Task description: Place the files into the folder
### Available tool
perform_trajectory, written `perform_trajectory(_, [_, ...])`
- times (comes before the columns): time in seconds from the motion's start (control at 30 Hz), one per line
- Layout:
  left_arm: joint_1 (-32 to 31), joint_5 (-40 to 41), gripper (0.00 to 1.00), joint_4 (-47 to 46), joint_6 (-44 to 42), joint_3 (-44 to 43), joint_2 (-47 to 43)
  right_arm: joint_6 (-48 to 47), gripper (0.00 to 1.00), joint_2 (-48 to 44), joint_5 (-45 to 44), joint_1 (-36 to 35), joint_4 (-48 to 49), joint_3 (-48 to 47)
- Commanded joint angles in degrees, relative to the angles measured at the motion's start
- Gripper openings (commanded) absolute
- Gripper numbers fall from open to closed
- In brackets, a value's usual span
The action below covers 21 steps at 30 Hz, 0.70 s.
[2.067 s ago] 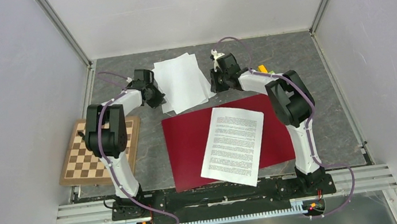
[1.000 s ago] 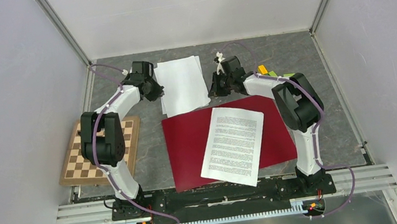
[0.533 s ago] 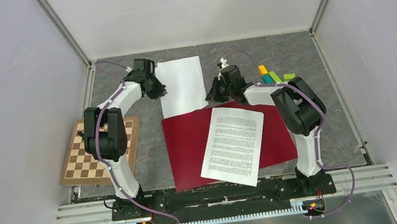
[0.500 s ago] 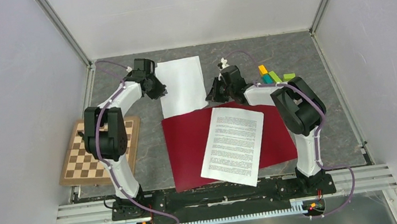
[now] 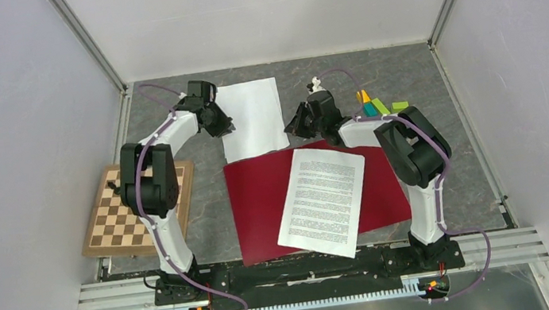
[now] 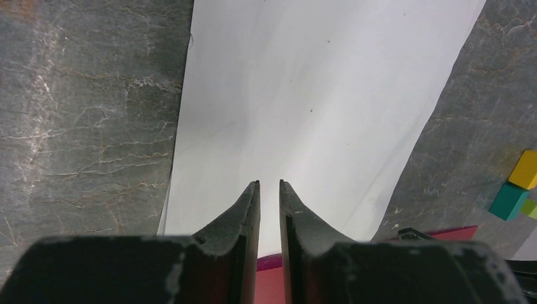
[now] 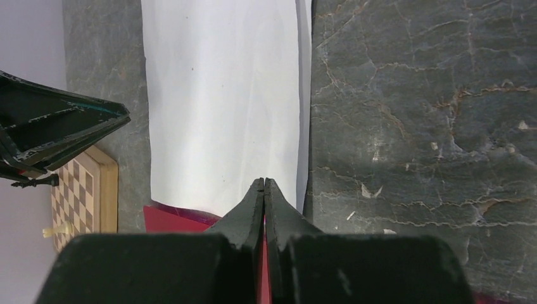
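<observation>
The files lie in two places. A squared stack of blank white sheets (image 5: 252,118) rests at the back, its near edge over the crimson folder (image 5: 258,205). A printed sheet (image 5: 323,201) lies slanted on the folder's closed cover. My left gripper (image 5: 223,128) sits at the stack's left edge. In its wrist view, the left gripper (image 6: 268,185) shows a narrow empty gap over the white sheets (image 6: 316,95). My right gripper (image 5: 291,131) is at the stack's right edge. In the right wrist view, the right gripper (image 7: 264,181) is shut on nothing, above the sheets (image 7: 221,95) and folder (image 7: 171,221).
A wooden chessboard (image 5: 138,209) lies at the left, beside the left arm's base. Small coloured blocks (image 5: 377,103) sit at the back right, behind the right arm. Grey walls enclose the stone-patterned table (image 5: 455,147) on three sides.
The fanned blank sheets have been drawn into one neat stack. Both grippers shifted slightly along its edges. The right jaws closed fully.
</observation>
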<state>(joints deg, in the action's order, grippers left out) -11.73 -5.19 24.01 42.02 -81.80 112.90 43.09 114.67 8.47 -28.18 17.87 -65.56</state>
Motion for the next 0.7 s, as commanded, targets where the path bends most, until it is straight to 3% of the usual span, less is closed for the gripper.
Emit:
perform_trajectory(0.0, [0.0, -1.7, 0.24, -0.6, -2.9, -2.9, 0.8, 0.4, 0.01, -3.0, -2.3, -0.4, 1.3, 0.4])
perform_trajectory(0.07, [0.0, -1.3, 0.23, 0.1, -3.2, -3.4, 1.4, -1.5, 0.12, -4.1, -3.8, -0.4, -1.2, 0.6])
perform_trajectory(0.17, [0.0, -0.5, 0.14, 1.1, -3.1, -4.3, 3.0, -4.0, 0.4, -5.6, -3.8, -0.3, -3.1, 1.6])
perform_trajectory(0.27, [0.0, -0.1, 0.11, 1.3, -3.0, -5.1, 4.8, -5.6, 0.59, -5.4, -1.7, -0.3, -4.1, 1.7])
perform_trajectory(0.43, [-0.6, 0.9, 0.06, 3.5, -3.7, -7.8, 8.7, -7.8, 0.75, -1.3, 2.0, -0.2, -5.6, -1.8])
perform_trajectory(0.67, [-0.7, 2.2, 0.04, 5.1, -5.0, -9.1, 10.9, -12.8, 0.87, 5.5, 1.4, 0.8, -4.8, -10.9])
